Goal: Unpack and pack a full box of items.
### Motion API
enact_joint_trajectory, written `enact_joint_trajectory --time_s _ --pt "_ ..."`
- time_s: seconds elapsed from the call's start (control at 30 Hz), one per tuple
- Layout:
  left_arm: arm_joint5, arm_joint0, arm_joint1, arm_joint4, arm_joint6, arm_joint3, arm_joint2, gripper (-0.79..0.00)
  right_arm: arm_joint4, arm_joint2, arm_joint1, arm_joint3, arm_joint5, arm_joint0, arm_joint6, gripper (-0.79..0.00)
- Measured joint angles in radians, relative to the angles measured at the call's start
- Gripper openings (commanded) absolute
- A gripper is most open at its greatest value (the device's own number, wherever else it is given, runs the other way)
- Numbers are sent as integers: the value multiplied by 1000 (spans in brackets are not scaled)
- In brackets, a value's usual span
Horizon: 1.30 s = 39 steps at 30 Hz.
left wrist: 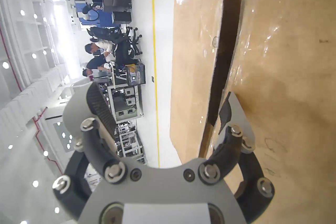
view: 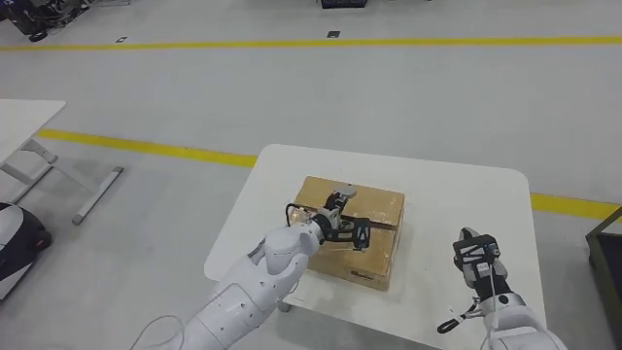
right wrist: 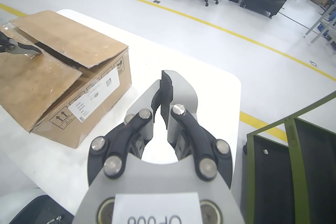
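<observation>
You will find the cardboard box (view: 374, 222) standing on the white table (view: 457, 187), toward the side of the left arm, with a printed label (right wrist: 94, 93) on the side wall that faces the right arm. Its two top flaps are down but not sealed: a dark gap (left wrist: 225, 51) runs along the seam between them, the far flap (right wrist: 65, 38) sits slightly raised, and the near flap (right wrist: 34, 78) sags at its corner. Glossy tape is visible on both flaps. Your left gripper (view: 350, 217) is positioned over the top of the box with its fingers spread wide apart and nothing between them. One fingertip (left wrist: 231, 109) lies at the seam, against the edge of the near flap; the other finger (left wrist: 89, 104) stands clear in the air above the far flap. Your right gripper (view: 473, 245) is above bare tabletop, well apart from the box, with its fingers (right wrist: 165, 93) brought together and gripping nothing. A green cart (right wrist: 288, 130) stands on the floor just beyond the table edge on the right arm's side.
</observation>
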Motion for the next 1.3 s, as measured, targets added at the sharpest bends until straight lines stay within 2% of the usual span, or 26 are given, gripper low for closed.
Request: enact_joint_trajectory --time_s 0.17,0.2,0.23,0.27,0.53,0.7,0.8,1.3 --pt "46 -35 -6 25 -14 61 16 0 3 7 2 -7 8 -7 -2 -785" --pt "59 -41 -7 33 -15 71 19 -215 4 8 2 -7 8 -7 -2 -785" --pt "77 -49 -8 42 -16 84 23 -471 5 9 3 -6 8 -8 -2 -785" --pt "89 -55 -10 44 -16 94 25 -785 6 10 3 -6 8 -7 -2 -785" --pt "167 -98 -24 5 10 175 43 -785 8 -3 3 12 10 7 -2 -785" --pt "133 -99 -24 -47 64 170 38 -785 9 -6 3 30 15 13 -4 -785" --pt "97 -84 -23 -70 72 141 34 -785 11 -7 4 40 16 14 -10 -785" --pt "-98 4 -19 -140 2 -114 41 -785 39 30 11 40 30 -29 -50 -785"
